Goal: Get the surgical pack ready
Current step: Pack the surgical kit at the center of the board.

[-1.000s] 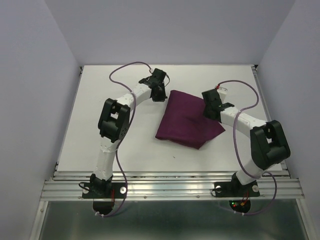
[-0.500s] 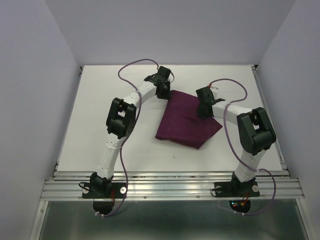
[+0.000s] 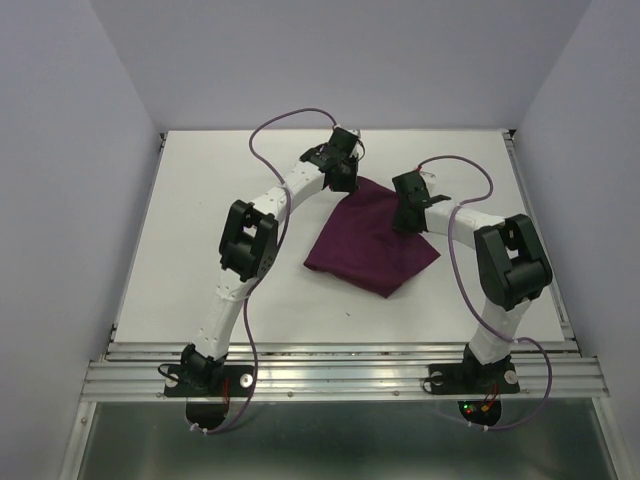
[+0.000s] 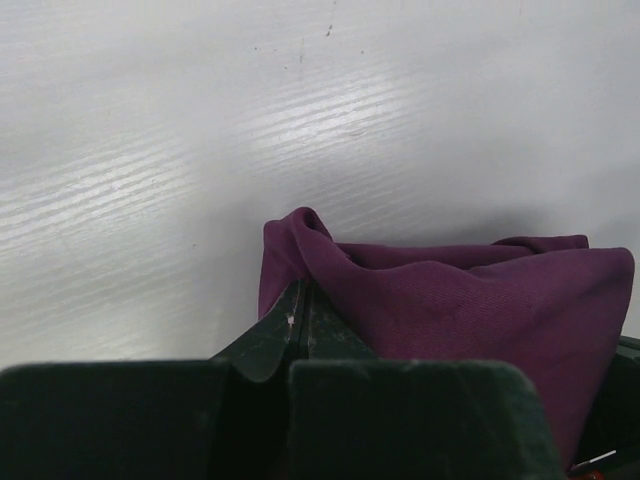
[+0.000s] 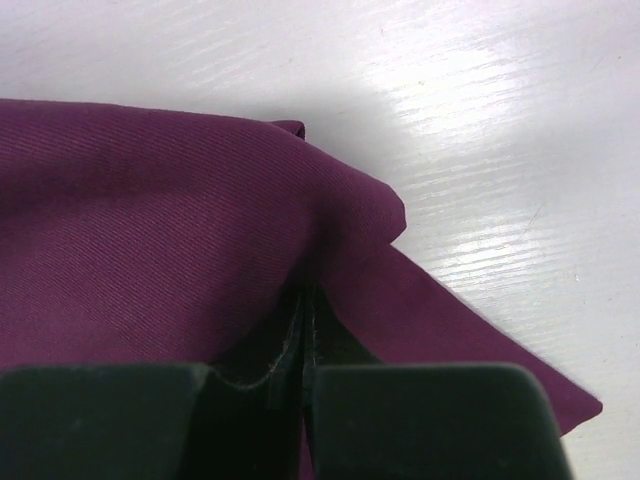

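My left gripper (image 4: 300, 292) is pinched closed on the far corner of the purple cloth (image 3: 370, 248); my right gripper (image 5: 304, 300) is clamped tight on its right corner

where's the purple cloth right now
In the top view the purple cloth lies on the table, just right of centre, its far corners pinched by the left gripper and the right gripper.

Wide table (image 3: 190, 250) margin around purple cloth (image 3: 368, 248)
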Available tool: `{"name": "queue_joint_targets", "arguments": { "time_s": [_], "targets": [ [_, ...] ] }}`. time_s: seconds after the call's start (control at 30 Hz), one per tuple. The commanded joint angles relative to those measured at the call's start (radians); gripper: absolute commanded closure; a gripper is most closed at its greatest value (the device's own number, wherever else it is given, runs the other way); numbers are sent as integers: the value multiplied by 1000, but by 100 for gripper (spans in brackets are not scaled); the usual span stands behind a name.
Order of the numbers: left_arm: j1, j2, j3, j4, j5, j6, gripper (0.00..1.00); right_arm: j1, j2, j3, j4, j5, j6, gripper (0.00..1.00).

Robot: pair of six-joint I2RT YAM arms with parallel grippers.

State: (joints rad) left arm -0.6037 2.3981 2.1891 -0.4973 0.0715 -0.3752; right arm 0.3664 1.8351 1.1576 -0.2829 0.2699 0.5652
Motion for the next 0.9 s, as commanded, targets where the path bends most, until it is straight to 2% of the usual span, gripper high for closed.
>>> {"name": "queue_joint_targets", "arguments": {
  "time_s": [0.0, 0.07, 0.17, 0.27, 0.37, 0.57, 0.7, 0.87],
  "targets": [
    [-13, -31, 51, -44, -7, -5, 100, 17, -39, 60, 53, 41, -1, 97],
    [4, -48, 35, -58, -48, -14, 100, -3, -75, 41, 36, 95, -11, 94],
    [44, -111, -37, -63, -62, -28, 100, -63, -137, -28, 30, 97, -19, 91],
    [68, -245, -197, 3, -61, -24, 100, -84, -220, -93, 28, 110, -59, 86],
    [97, -321, -300, 37, -98, -24, 100, -84, -270, -125, -10, 104, -70, 86],
    [136, -341, -507, 83, -85, -18, 100, -74, -362, -231, -9, -32, -61, 87],
    [131, -327, -564, 117, -4, -31, 100, -49, -370, -262, -1, -70, -44, 87],
    [107, -310, -581, 129, 11, -30, 100, -27, -309, -283, 33, -118, -42, 89]
  ]
}}
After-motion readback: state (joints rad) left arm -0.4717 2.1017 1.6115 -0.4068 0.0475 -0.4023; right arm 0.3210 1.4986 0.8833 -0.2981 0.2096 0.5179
